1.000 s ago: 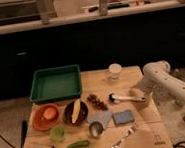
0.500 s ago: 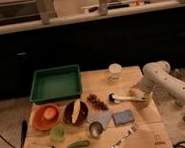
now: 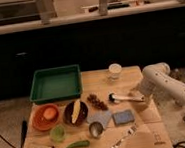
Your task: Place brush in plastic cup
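The brush (image 3: 125, 98) lies on the wooden table (image 3: 143, 135), its dark head pointing left and its white handle running right. My gripper (image 3: 143, 97) hangs from the white arm (image 3: 162, 78) at the table's right edge, right at the handle's end. The light-green plastic cup (image 3: 57, 133) stands upright near the front left, far from the gripper.
A green tray (image 3: 56, 83) sits at the back left and a clear whitish cup (image 3: 115, 71) at the back. An orange bowl (image 3: 45, 116), a dark bowl with a banana (image 3: 76, 112), a metal cup (image 3: 96, 130), a blue sponge (image 3: 123, 116), a fork (image 3: 123, 136) and a green vegetable (image 3: 75, 147) fill the front.
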Tool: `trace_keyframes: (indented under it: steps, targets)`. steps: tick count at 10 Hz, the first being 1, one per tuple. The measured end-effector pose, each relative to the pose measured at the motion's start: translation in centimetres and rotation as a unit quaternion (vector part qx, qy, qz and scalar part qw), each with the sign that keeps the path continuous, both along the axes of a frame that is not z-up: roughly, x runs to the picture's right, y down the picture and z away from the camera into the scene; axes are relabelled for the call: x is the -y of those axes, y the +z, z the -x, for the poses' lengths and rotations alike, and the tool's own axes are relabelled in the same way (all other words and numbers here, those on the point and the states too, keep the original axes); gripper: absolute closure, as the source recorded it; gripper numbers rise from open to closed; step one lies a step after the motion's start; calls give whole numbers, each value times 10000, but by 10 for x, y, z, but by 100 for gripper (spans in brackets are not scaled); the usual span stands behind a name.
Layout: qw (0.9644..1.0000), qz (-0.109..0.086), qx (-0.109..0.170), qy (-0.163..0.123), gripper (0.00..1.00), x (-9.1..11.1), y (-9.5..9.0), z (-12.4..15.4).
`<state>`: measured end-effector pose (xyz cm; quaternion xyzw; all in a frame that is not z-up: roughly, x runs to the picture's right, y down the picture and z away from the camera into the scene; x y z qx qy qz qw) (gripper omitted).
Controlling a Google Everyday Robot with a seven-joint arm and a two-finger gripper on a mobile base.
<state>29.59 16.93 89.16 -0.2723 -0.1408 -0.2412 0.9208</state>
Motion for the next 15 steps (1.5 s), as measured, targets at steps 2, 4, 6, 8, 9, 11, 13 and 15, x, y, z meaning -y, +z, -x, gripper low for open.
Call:
trace_keyframes:
  steps: [2, 4, 6, 8, 9, 11, 13, 15]
  targets:
    - [10000, 21, 18, -56, 20, -3, -2, 9]
    - [9999, 46, 33, -109, 20, -4, -2, 18]
    - [9998, 63, 57, -164, 28, -3, -1, 27]
    - [9998, 87, 49, -158, 51, -2, 0, 31]
    - [9998, 85, 57, -155, 60, 0, 0, 32]
    - [9999, 56, 67, -131, 80, 7, 0, 34]
    - [9999, 0, 66, -112, 96, 15, -2, 34]
    - [10000, -99, 4, -4, 100, 25, -7, 28]
